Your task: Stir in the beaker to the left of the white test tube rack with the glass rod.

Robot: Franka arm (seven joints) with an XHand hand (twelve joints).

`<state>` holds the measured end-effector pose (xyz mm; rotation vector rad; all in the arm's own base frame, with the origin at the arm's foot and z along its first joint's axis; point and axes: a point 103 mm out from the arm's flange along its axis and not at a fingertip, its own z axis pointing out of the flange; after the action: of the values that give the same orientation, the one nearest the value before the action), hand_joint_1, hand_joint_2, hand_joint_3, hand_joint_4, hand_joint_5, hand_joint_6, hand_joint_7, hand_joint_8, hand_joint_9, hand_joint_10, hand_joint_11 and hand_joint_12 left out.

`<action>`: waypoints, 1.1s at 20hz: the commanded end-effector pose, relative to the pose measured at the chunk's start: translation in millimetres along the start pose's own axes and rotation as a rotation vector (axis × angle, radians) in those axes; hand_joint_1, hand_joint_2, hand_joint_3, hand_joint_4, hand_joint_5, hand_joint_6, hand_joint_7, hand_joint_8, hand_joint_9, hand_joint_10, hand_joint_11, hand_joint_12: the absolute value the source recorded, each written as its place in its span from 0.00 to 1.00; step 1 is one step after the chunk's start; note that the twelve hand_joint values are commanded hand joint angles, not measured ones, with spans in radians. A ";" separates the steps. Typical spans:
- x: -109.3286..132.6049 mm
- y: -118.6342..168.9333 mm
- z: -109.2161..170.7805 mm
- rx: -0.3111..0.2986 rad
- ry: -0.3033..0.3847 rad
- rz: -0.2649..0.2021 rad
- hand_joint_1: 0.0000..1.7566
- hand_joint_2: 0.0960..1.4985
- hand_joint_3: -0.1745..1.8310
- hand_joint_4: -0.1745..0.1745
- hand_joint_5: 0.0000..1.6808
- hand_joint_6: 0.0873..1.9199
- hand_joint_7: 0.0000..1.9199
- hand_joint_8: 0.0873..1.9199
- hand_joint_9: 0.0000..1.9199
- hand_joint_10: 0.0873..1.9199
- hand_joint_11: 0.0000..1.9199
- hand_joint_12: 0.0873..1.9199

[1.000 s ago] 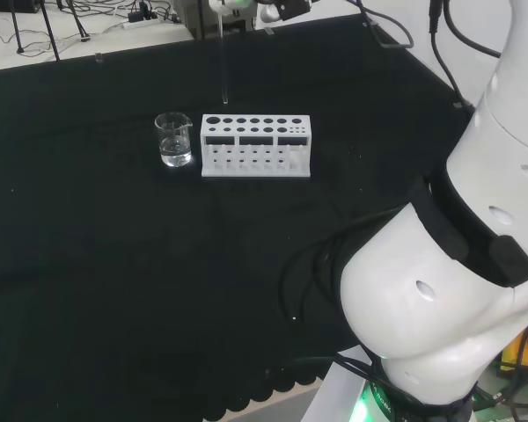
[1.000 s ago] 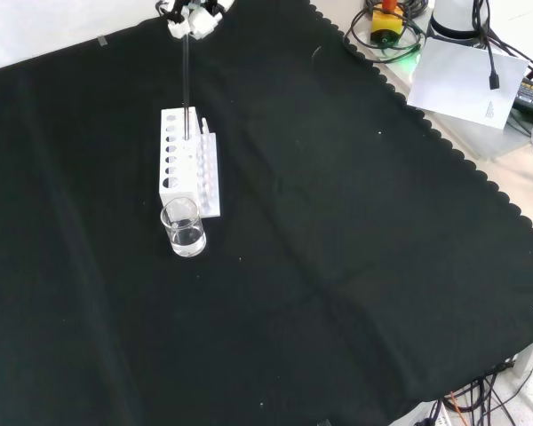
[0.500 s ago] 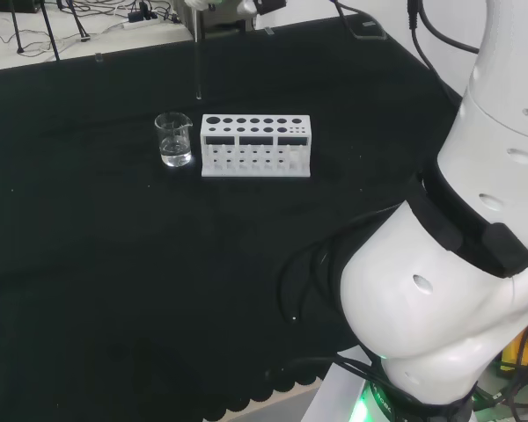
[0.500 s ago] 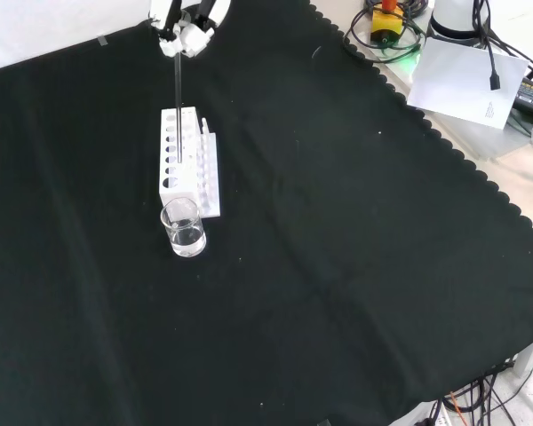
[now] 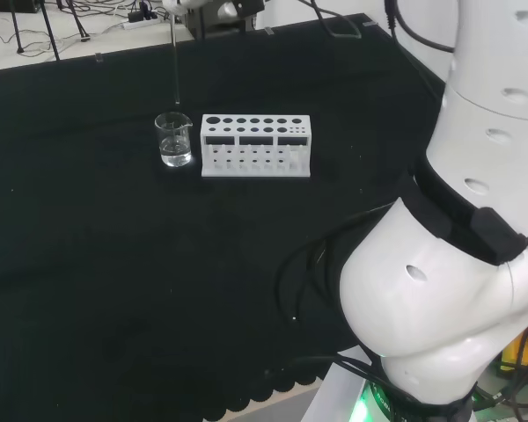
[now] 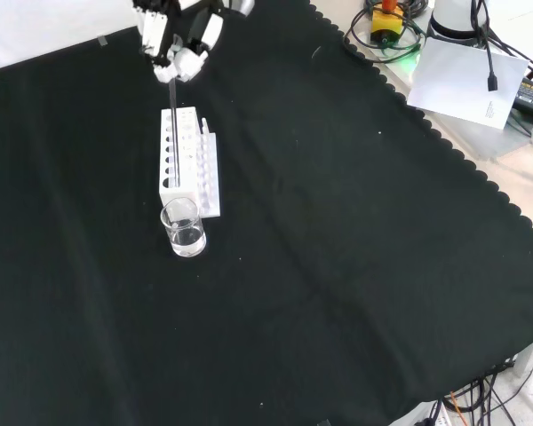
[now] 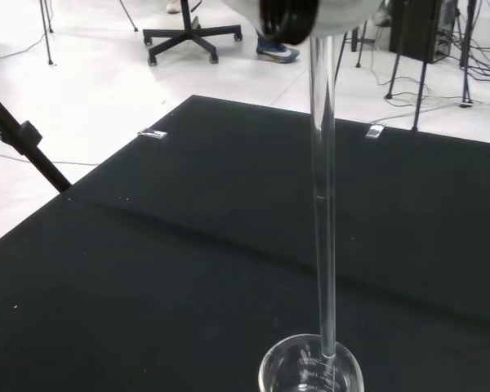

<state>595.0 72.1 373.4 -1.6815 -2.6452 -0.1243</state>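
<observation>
In the head view, farthest left of the ware, the beaker (image 5: pixel 174 141) stands on the black cloth (image 5: pixel 114 264) with a little clear liquid at its bottom. Directly above it the glass rod (image 5: pixel 175 57) hangs upright, its lower tip just over the beaker's mouth and not yet inside. Touching or nearly touching the beaker's right side is the white test tube rack (image 5: pixel 256 146), its holes empty as far as can be seen. Further right the arm's large white links (image 5: pixel 458 290) stand in the foreground.

In the front view the hand (image 6: pixel 179 40) sits at the top, its fingers curled round the upper end of the rod, which runs down across the rack toward the beaker (image 6: pixel 184 228) standing nearer the camera. In the wrist view the rod (image 7: pixel 323 204) reaches down to the beaker's rim (image 7: pixel 310 371), its tip lined up over the opening.

The step in hand appears to be the positioning over the beaker, before any stirring. The next move likely calls for a straight descent that keeps the rod clear of the rim until its tip is in the liquid, then small circles that avoid knocking the glass wall.
</observation>
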 end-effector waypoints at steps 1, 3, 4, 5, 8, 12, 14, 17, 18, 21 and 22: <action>-9.7 18.6 23.2 0.007 0.044 -0.022 0.73 0.61 0.24 0.00 0.60 0.34 0.55 0.62 0.87 0.44 0.87 0.39; -14.4 21.1 29.4 0.014 0.047 -0.021 0.73 0.61 0.24 0.00 0.60 0.34 0.55 0.62 0.87 0.44 0.87 0.39; -16.2 21.4 32.6 0.018 0.047 -0.021 0.73 0.61 0.24 0.00 0.60 0.34 0.55 0.62 0.87 0.44 0.87 0.40; -17.8 21.4 35.9 0.021 0.051 -0.021 0.73 0.61 0.24 0.00 0.60 0.34 0.55 0.62 0.87 0.44 0.87 0.40; -20.7 20.9 46.6 0.029 0.056 -0.021 0.73 0.61 0.24 0.00 0.60 0.34 0.55 0.62 0.87 0.44 0.87 0.40; -21.6 24.0 60.9 0.050 0.058 -0.026 0.73 0.61 0.24 0.00 0.60 0.33 0.55 0.62 0.87 0.44 0.87 0.40; -21.5 26.0 70.1 0.069 0.058 -0.030 0.73 0.61 0.24 0.00 0.60 0.33 0.55 0.62 0.87 0.44 0.87 0.40; -18.1 30.3 93.0 0.107 0.063 -0.040 0.73 0.61 0.24 0.00 0.60 0.33 0.55 0.62 0.87 0.44 0.87 0.40; -17.4 31.0 96.2 0.112 0.065 -0.042 0.73 0.61 0.24 0.00 0.60 0.33 0.55 0.62 0.87 0.44 0.87 0.40; -15.6 32.9 104.2 0.121 0.071 -0.043 0.73 0.61 0.23 0.00 0.60 0.33 0.55 0.62 0.87 0.44 0.87 0.40; -15.1 33.3 105.2 0.122 0.072 -0.044 0.73 0.61 0.23 0.00 0.60 0.33 0.55 0.62 0.87 0.44 0.87 0.40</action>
<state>634.1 74.3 277.6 -1.5678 -2.5821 -0.0378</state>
